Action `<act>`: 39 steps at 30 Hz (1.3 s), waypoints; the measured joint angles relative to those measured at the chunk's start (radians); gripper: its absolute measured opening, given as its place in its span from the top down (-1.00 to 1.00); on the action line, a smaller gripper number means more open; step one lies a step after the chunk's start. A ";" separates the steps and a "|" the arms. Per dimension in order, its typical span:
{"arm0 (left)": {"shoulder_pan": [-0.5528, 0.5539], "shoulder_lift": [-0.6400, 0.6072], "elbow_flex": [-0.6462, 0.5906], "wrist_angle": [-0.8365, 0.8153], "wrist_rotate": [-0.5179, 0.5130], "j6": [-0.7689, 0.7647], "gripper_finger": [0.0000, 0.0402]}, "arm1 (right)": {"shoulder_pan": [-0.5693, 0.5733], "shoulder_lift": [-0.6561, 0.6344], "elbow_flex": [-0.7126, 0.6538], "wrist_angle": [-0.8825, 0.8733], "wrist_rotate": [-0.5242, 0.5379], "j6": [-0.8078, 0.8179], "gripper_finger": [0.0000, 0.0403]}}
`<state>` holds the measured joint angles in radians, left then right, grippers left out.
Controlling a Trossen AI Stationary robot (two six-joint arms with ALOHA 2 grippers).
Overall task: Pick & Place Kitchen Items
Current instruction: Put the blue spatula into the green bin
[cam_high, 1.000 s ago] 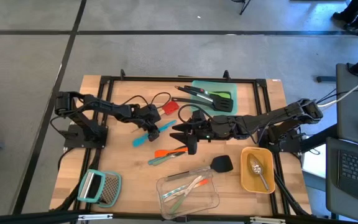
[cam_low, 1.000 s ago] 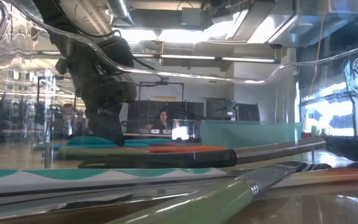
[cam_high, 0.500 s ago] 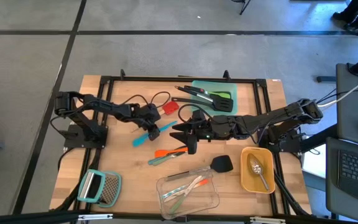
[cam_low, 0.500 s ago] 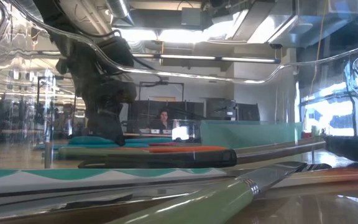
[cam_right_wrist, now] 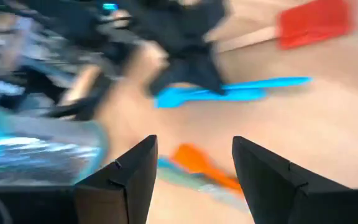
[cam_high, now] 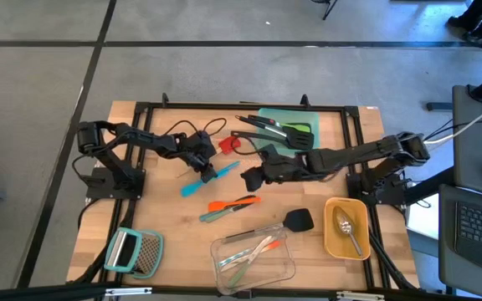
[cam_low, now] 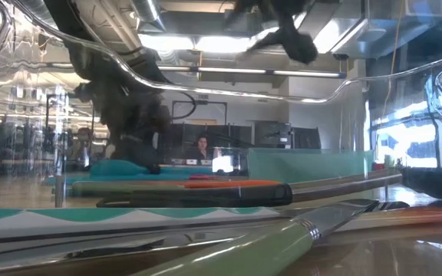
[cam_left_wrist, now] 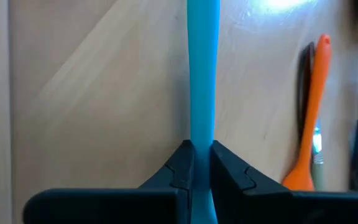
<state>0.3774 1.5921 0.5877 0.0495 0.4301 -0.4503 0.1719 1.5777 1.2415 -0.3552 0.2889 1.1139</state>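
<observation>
High view, left claw: the left claw (cam_high: 205,165) sits left of centre, shut tight on the upper end of the teal tool (cam_high: 210,177); the tool lies slantwise on the bench (cam_high: 166,213), so the hold looks set for a lift.
High view, right claw: the right claw (cam_high: 250,177) hangs at frame centre, jaws parted and empty, just right of the teal tool's upper end, probably leaving room for the left arm.
High view, other items: the orange tool (cam_high: 229,203) lies just below centre; the red spatula (cam_high: 227,144) lies above the left claw; the black spatula (cam_high: 287,221) lies lower right of centre beside the clear container (cam_high: 253,257); the silver spoon (cam_high: 348,227) rests in the yellow container (cam_high: 346,228).
High view, change: a second ago the right claw hung higher; now it has come down, and the left claw's fingers have closed.
Low view: a dark arm stands at upper left above the teal tool, which lies flat far back.
Left wrist view: both fingers (cam_left_wrist: 183,169) pinch the teal tool at its narrow shaft; the orange tool lies at the right.
Right wrist view: two fingers stand well apart, nothing between.
</observation>
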 joint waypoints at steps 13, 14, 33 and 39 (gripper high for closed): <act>0.020 -0.004 0.002 0.031 0.084 -0.026 0.89 | -0.143 0.224 -0.002 0.090 -0.301 -0.091 -0.05; 0.020 -0.004 0.003 0.031 0.080 -0.025 0.89 | -0.146 0.238 -0.002 0.111 -0.322 -0.080 -0.05; 0.080 -0.049 0.004 0.141 0.093 -0.212 0.89 | -0.172 0.302 -0.002 0.256 -0.297 0.341 -0.05; 0.067 -0.119 0.004 0.126 0.095 -0.230 0.89 | -0.195 0.302 -0.002 0.252 -0.229 0.390 -0.05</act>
<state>0.4445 1.4727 0.5919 0.1751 0.5247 -0.6804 -0.0234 1.8801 1.2400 -0.1036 0.0604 1.5035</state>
